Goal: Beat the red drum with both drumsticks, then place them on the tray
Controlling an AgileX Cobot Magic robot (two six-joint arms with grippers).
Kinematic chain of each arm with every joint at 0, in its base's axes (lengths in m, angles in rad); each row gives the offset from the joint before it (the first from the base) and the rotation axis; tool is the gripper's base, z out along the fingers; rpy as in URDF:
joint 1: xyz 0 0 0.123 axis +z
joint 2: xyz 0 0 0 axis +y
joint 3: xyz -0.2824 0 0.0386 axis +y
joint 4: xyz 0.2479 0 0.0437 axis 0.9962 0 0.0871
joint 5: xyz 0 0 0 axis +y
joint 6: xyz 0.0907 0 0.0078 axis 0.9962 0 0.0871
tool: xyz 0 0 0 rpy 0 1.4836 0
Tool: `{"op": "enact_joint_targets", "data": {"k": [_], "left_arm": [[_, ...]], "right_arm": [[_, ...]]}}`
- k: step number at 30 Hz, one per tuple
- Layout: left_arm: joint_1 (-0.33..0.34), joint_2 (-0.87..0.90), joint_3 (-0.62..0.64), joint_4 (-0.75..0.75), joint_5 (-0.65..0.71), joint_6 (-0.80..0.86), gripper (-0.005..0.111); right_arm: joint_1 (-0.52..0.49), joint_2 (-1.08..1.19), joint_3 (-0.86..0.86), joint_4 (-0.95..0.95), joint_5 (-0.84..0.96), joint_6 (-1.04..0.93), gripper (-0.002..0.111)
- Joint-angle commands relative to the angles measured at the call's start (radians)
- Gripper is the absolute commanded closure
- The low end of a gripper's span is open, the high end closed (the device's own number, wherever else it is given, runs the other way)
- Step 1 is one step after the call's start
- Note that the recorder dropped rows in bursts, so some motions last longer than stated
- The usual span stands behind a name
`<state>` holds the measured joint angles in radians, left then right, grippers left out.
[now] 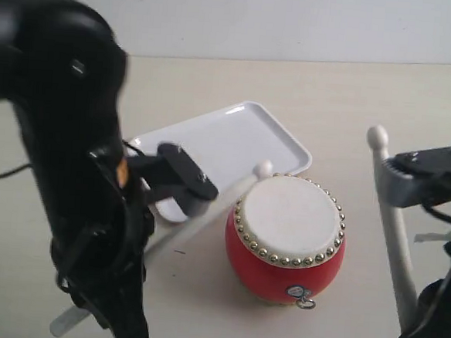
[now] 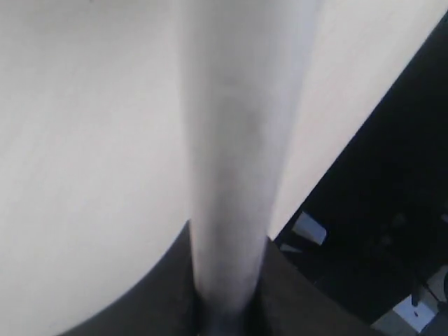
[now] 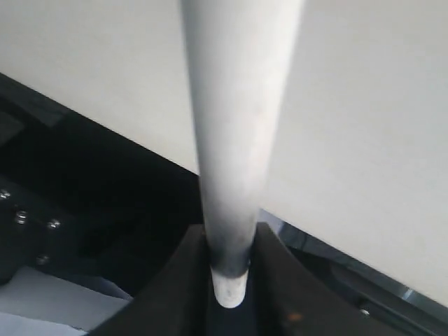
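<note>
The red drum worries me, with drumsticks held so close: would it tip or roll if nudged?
The red drum stands upright on a bulging barrel body, so a sideways nudge might rock it. Once tipped, its round sides would probably roll.

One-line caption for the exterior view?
Left gripper angles left drumstick at red drum; right gripper holds right drumstick near-upright.

The red drum [image 1: 285,239] stands upright on the bench [image 1: 216,75], its cream skin ringed with gold studs, and a small metal ring hangs on its side. The white tray [image 1: 235,135] lies flat just behind it, turned at an angle. The left drumstick [image 1: 223,200] slants upward and its knob is at the drum's rim; whether it touches is not clear. The right drumstick [image 1: 395,235] stands nearly upright, knob on top, apart from the drum.
</note>
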<state>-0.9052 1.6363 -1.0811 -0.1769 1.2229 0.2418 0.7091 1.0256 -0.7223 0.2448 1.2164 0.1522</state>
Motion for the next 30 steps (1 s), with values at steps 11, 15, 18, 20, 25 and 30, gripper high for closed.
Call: {"op": "enact_joint_targets", "data": {"k": [11, 15, 18, 20, 25, 30], "left_arm": [[-0.002, 0.15, -0.002, -0.022, -0.002, 0.015, 0.107], [-0.002, -0.048, -0.002, -0.022, -0.002, -0.02, 0.107], [-0.002, -0.237, -0.002, -0.022, -0.002, -0.064, 0.107], [-0.002, -0.319, -0.002, -0.022, -0.002, -0.086, 0.107], [-0.002, -0.449, -0.002, -0.022, -0.002, -0.102, 0.107], [-0.002, -0.46, -0.002, -0.004, -0.002, -0.107, 0.107]], "right_arm": [[0.0, -0.091, -0.018, 0.024, 0.005, 0.019, 0.108], [0.0, 0.066, -0.018, 0.024, 0.005, -0.024, 0.108], [0.0, 0.265, -0.018, -0.033, 0.005, -0.03, 0.108], [0.0, 0.364, -0.018, -0.042, 0.005, -0.027, 0.108], [0.0, 0.512, -0.018, -0.037, 0.005, -0.056, 0.108], [0.0, 0.435, -0.018, -0.037, 0.005, -0.062, 0.108]]}}
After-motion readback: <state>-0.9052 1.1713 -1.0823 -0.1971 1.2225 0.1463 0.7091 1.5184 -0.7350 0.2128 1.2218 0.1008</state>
